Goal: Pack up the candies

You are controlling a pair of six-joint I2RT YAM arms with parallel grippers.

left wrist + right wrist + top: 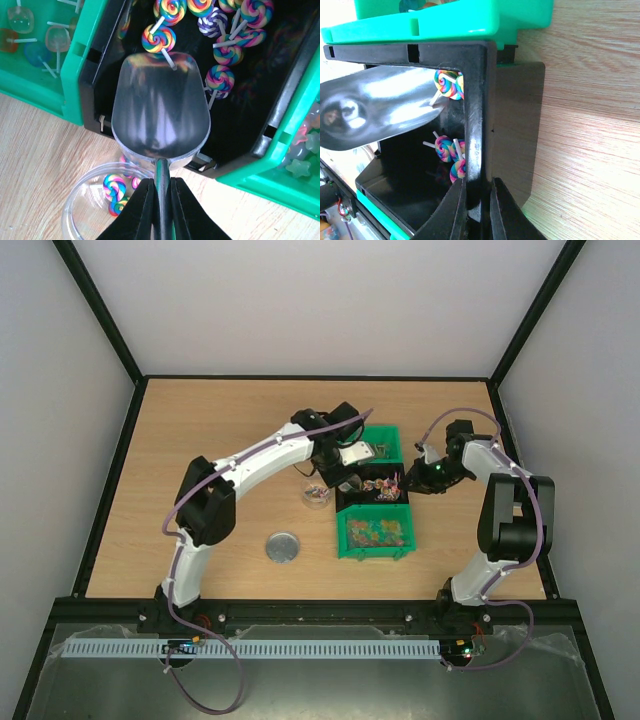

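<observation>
The left fingers (142, 210) grip a shiny metal scoop (160, 107); the right fingers (452, 215) pinch a black plastic bin (480, 90) holding rainbow swirl candies (227, 50). A hasty dig could flick them onto the table (40, 150).

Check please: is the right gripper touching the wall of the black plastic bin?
Touching. The right wrist view shows the right gripper closed over the wall of the black plastic bin, one finger on each face.

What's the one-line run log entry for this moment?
left pincer: shut on metal scoop | scoop tip among swirl lollipops in black bin | right pincer: shut on bin wall | clear container: few lollipops inside
</observation>
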